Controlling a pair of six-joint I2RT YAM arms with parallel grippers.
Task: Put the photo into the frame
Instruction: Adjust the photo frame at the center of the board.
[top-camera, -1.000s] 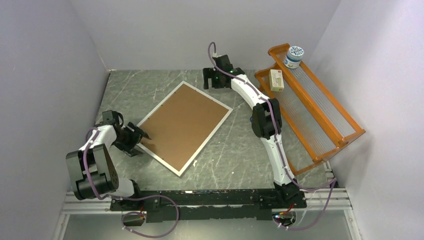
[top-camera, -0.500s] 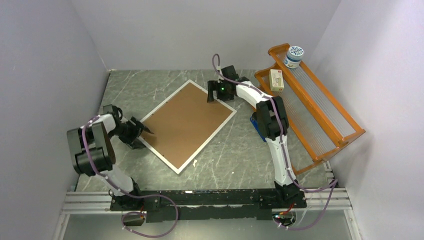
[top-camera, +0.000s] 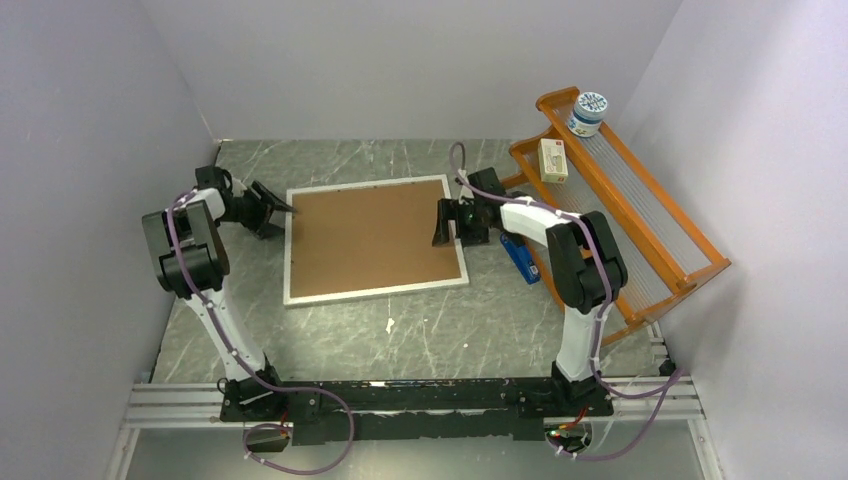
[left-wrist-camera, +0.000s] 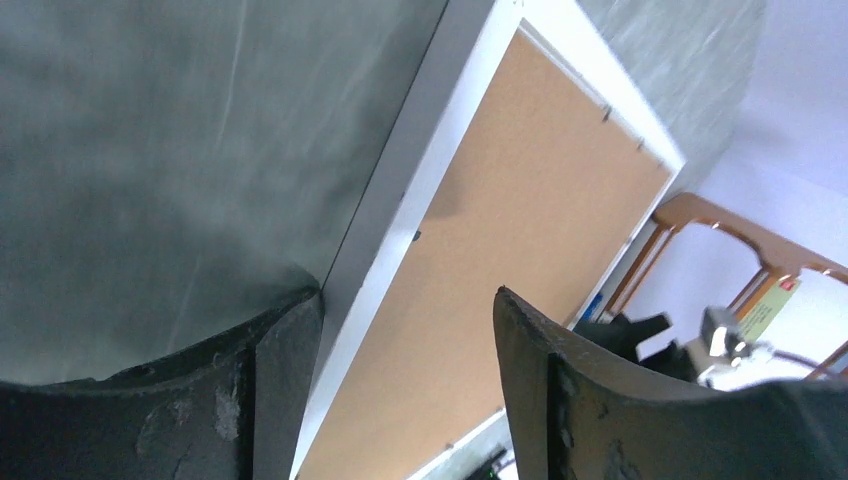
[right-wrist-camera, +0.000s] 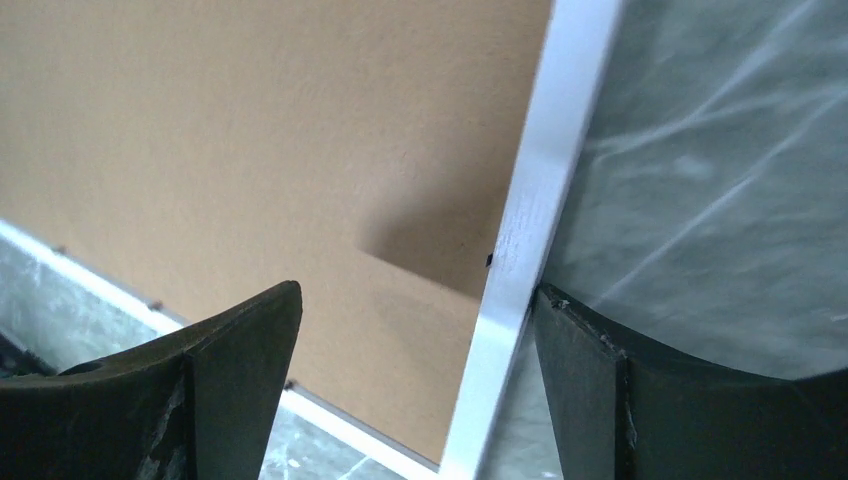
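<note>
The frame (top-camera: 377, 291) lay face down toward the far middle of the surface (top-camera: 450, 330), its brown backing board (top-camera: 375, 238) up; the photo was nowhere I could see. The left fingers (left-wrist-camera: 275, 390) stood open astride the left rim and the right fingers (right-wrist-camera: 230, 370) open astride the right, neither clamped. If they closed unevenly, I reckoned, the thin frame might skid or twist, and a finger pinching only the board could slip off.

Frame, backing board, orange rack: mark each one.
frame (right-wrist-camera: 533, 200): right wrist view, on its silvery rim.
brown backing board (top-camera: 375, 240): top view, its centre.
orange rack (top-camera: 625, 200): top view, its ribbed middle.
</note>
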